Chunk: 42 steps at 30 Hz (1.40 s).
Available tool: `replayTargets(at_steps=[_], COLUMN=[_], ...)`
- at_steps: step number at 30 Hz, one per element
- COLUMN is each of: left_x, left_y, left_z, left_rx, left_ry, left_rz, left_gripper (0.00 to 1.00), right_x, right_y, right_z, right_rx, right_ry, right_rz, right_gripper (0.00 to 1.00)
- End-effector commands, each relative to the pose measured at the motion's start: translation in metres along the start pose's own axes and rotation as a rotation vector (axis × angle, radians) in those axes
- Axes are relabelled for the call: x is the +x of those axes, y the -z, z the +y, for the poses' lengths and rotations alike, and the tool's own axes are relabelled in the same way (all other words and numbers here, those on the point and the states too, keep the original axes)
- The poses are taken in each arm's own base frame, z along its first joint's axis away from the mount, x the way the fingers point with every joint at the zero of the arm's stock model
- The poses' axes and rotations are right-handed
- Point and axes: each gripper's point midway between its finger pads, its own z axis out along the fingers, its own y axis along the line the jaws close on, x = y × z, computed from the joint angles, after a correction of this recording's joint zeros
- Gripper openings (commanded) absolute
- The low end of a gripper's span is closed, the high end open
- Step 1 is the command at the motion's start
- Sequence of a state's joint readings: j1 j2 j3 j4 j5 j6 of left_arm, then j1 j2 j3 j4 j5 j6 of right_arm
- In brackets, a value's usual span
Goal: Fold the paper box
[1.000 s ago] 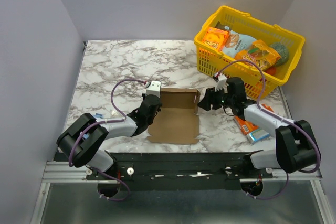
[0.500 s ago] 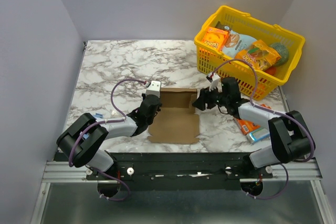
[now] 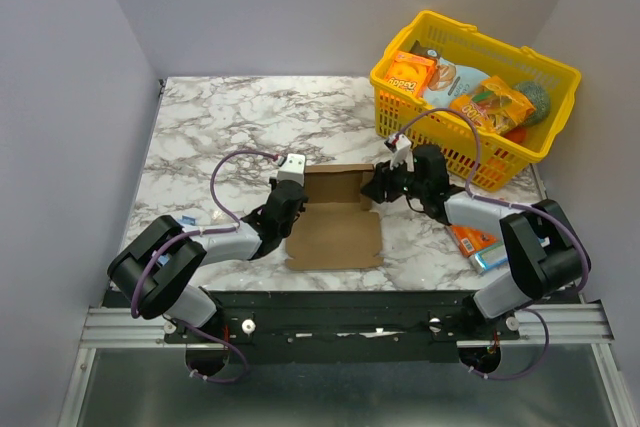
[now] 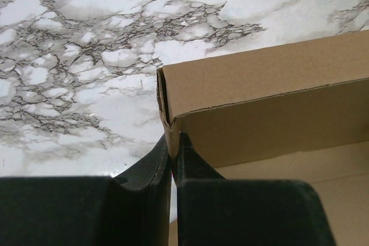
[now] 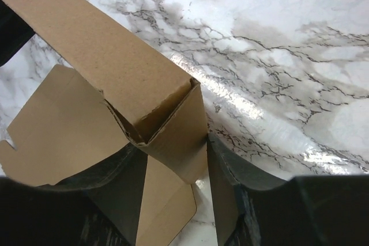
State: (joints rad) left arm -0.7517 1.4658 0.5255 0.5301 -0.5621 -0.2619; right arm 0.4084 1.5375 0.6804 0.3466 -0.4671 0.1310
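Marble table (image 3: pixel 230 127), paper box (image 3: pixel 335 232) mid-frame; L gripper (image 4: pixel 173 145) pinches its left wall, R gripper (image 5: pixel 173 152) jaws straddle right corner, can't tell if gripping

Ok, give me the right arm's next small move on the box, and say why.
Probably close the right gripper on the box corner. Its fingers straddle the folded-up corner flap but do not look clamped. The left gripper pinches the opposite wall end, so the box is steadied for a squeeze.
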Motion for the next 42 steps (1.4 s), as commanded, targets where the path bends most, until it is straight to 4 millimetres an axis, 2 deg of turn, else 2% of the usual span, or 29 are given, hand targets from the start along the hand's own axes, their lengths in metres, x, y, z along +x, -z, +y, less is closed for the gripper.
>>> replayTargets(at_steps=[1, 11, 19, 20, 22, 30, 37, 38, 42], left_x=[0.011, 0.010, 0.009, 0.009, 0.009, 0.004, 0.001, 0.001, 0.001], left_y=[0.004, 0.005, 0.006, 0.006, 0.006, 0.009, 0.012, 0.012, 0.012], left_z=[0.003, -0.001, -0.004, -0.004, -0.004, -0.003, -0.012, -0.013, -0.010], left_rx=[0.007, 0.034, 0.049, 0.049, 0.049, 0.056, 0.102, 0.102, 0.084], left_ry=[-0.026, -0.019, -0.010, -0.009, -0.009, 0.002, 0.001, -0.001, -0.005], left_rz=[0.036, 0.029, 0.024, 0.022, 0.021, 0.006, -0.007, -0.007, -0.007], left_gripper=[0.00, 0.00, 0.00, 0.00, 0.00, 0.00, 0.00, 0.00, 0.00], right_x=[-0.018, -0.028, -0.039, -0.032, -0.034, -0.029, -0.033, -0.027, -0.028], right_y=[-0.007, -0.008, -0.012, -0.013, -0.013, -0.003, -0.002, -0.003, 0.002], right_z=[-0.003, -0.008, -0.025, -0.026, -0.033, -0.057, -0.064, -0.065, -0.069], right_rx=[0.046, 0.158, 0.360, 0.380, 0.428, 0.603, 0.661, 0.680, 0.734], right_ry=[0.035, 0.016, -0.032, -0.037, -0.048, -0.101, -0.110, -0.108, -0.102], right_rz=[-0.065, -0.146, -0.190, -0.167, -0.173, -0.153, -0.152, -0.128, -0.129], right_gripper=[0.47, 0.37, 0.33, 0.31, 0.31, 0.18, 0.14, 0.13, 0.12])
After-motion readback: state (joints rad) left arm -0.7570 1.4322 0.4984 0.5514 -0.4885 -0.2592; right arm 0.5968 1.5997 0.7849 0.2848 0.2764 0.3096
